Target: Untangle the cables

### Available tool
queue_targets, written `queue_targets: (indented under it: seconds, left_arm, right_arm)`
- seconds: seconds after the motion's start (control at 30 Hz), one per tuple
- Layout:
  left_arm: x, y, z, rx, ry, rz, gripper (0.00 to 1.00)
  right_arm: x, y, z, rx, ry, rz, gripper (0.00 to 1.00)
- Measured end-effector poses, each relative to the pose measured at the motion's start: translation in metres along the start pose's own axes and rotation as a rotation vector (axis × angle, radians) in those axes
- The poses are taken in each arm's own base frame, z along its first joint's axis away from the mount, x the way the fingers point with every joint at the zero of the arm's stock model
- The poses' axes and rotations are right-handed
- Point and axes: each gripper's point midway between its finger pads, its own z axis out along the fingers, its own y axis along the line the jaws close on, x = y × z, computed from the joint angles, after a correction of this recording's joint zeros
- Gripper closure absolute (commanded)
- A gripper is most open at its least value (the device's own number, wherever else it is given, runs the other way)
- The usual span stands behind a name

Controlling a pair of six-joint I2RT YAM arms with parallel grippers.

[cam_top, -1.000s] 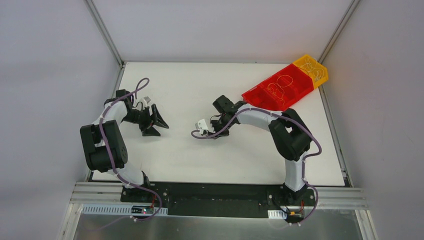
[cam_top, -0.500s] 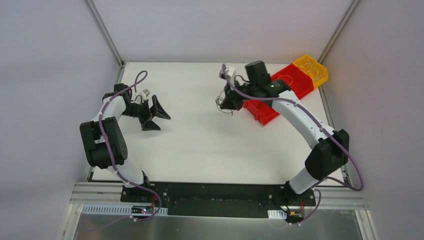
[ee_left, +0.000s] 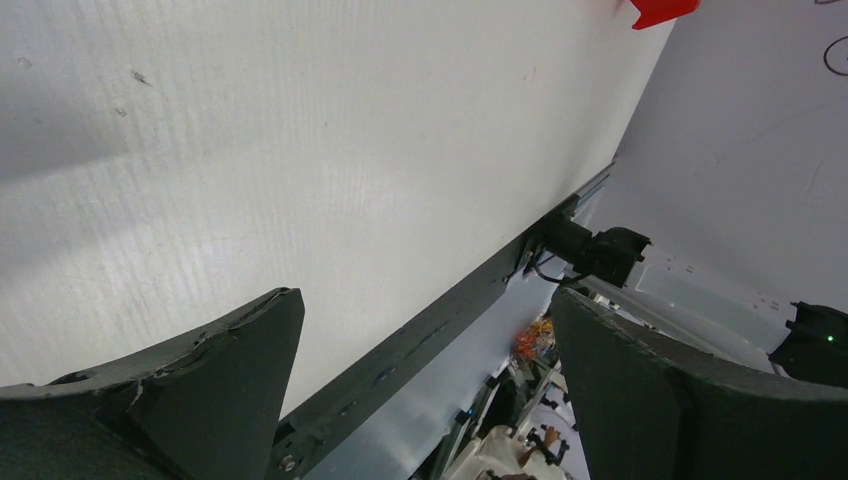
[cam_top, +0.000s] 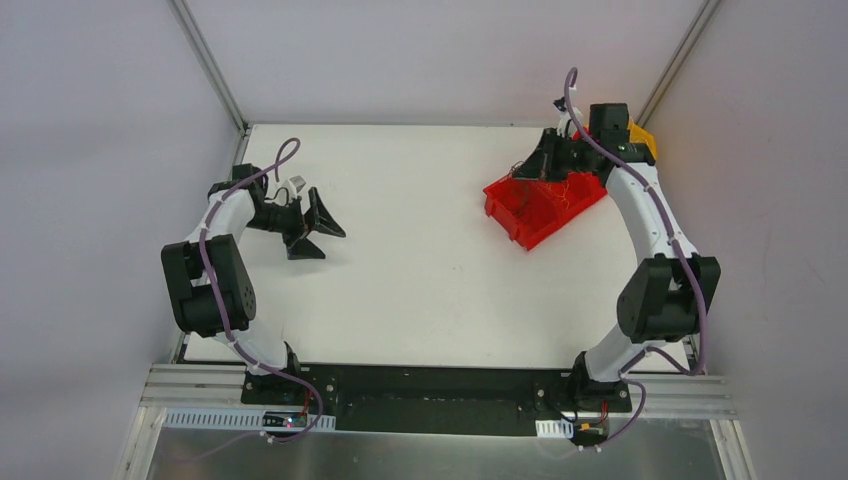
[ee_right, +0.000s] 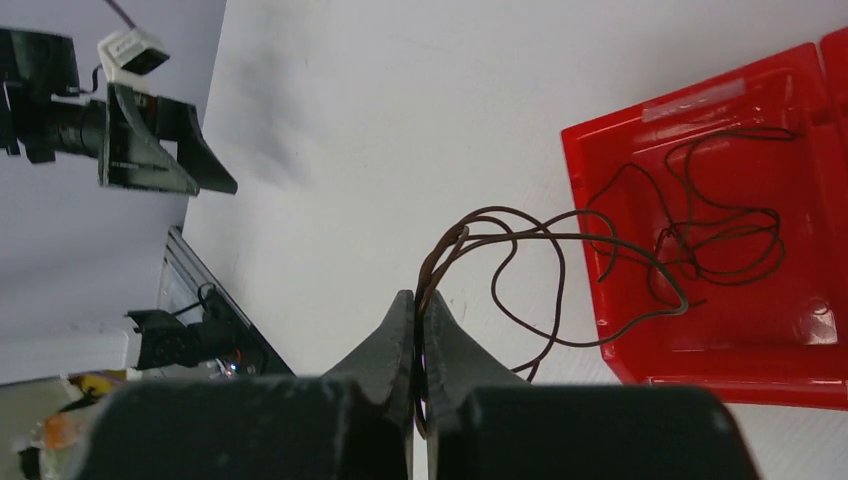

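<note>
My right gripper (ee_right: pixel 418 300) is shut on a thin dark wire (ee_right: pixel 505 236). The wire's curly loops hang in the air from the jaws by a red bin (ee_right: pixel 620 150), where another wire lies coiled. In the top view the right gripper (cam_top: pixel 524 172) hangs over the back edge of the red bin (cam_top: pixel 520 215) at the back right, and fine yellowish wires (cam_top: pixel 570 186) show inside the bin. My left gripper (cam_top: pixel 312 226) is open and empty, low over the table at the left (ee_left: pixel 425 330). A loose tangle of wire hangs from the right gripper, and another lies in the red bin.
A yellow bin (cam_top: pixel 643 143) sits behind the red bin, mostly hidden by the right arm. The enclosure's walls and metal frame posts (cam_top: pixel 210 65) close in the back corners. The black front rail (ee_left: pixel 420 330) shows past the left gripper.
My right arm has swung from the middle of the table to the back right, carrying the wire up to the red bin. The left gripper has hardly moved and stays open.
</note>
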Motion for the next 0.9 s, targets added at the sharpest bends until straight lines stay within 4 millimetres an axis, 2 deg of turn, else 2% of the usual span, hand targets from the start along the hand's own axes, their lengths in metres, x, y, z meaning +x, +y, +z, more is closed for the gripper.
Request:
queue_targets:
  seconds: [0.1,0.27,0.4,0.53,0.7,0.8,0.9]
  left_arm:
    - [0.001,-0.003,0.001,-0.001,0.009,0.009,0.01]
    - [-0.010,-0.012,-0.006,-0.007,-0.015,0.048,0.01]
    - [-0.019,-0.020,-0.011,-0.005,-0.039,0.077,0.01]
    - [-0.024,-0.018,-0.011,-0.017,-0.039,0.074,0.01]
    - [-0.026,-0.011,-0.008,-0.038,-0.024,0.054,0.01]
    - [-0.026,-0.008,-0.008,-0.054,-0.025,0.051,0.01]
    - [-0.026,-0.007,-0.008,-0.061,-0.024,0.050,0.01]
  right_arm:
    - [-0.005,-0.022,0.005,0.021,-0.004,0.106,1.00]
    - [0.006,-0.068,0.032,0.089,0.040,0.275,1.00]
    - [0.013,-0.098,0.050,0.163,0.055,0.302,1.00]
    - [0.022,-0.123,0.073,0.225,0.099,0.283,1.00]
    - [0.050,-0.148,0.103,0.293,0.185,0.242,1.00]
    - [0.062,-0.158,0.110,0.347,0.222,0.202,0.93]
    - [0.064,-0.162,0.112,0.385,0.230,0.166,0.79]
